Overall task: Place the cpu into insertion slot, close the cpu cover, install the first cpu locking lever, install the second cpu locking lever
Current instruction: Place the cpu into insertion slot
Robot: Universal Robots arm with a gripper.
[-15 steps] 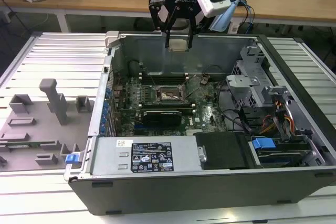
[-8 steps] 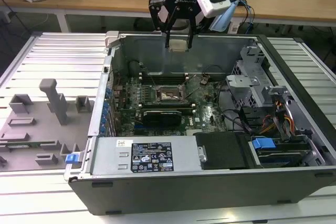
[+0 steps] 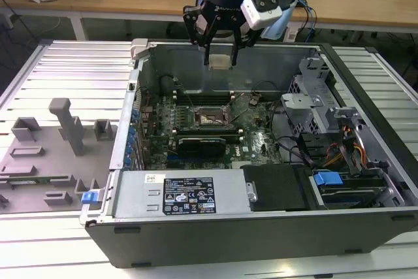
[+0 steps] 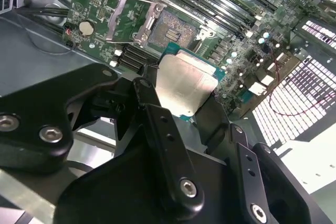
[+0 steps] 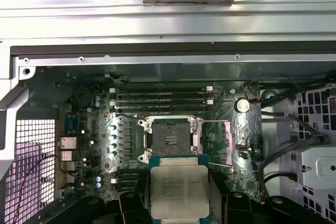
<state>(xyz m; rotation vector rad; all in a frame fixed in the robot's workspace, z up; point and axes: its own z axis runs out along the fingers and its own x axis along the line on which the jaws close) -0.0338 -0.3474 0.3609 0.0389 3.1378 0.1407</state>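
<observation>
first step in hand: gripper [image 3: 221, 63] pinches the cpu [image 5: 178, 190] by its edges, apart from the insertion slot [image 3: 210, 119] at six o'clock in the exterior view; seating it calls for square alignment.

Exterior view: raised, angled down into open computer case [image 3: 196, 233], mid-range. Both wrist views: close, looking down past gripper [image 5: 178, 203] [image 4: 184, 103]; shared: chip [image 5: 178, 190] [image 4: 186, 82], socket [image 5: 170, 140] [image 4: 170, 27], circuit board [image 5: 86, 129] [image 4: 100, 9].
</observation>
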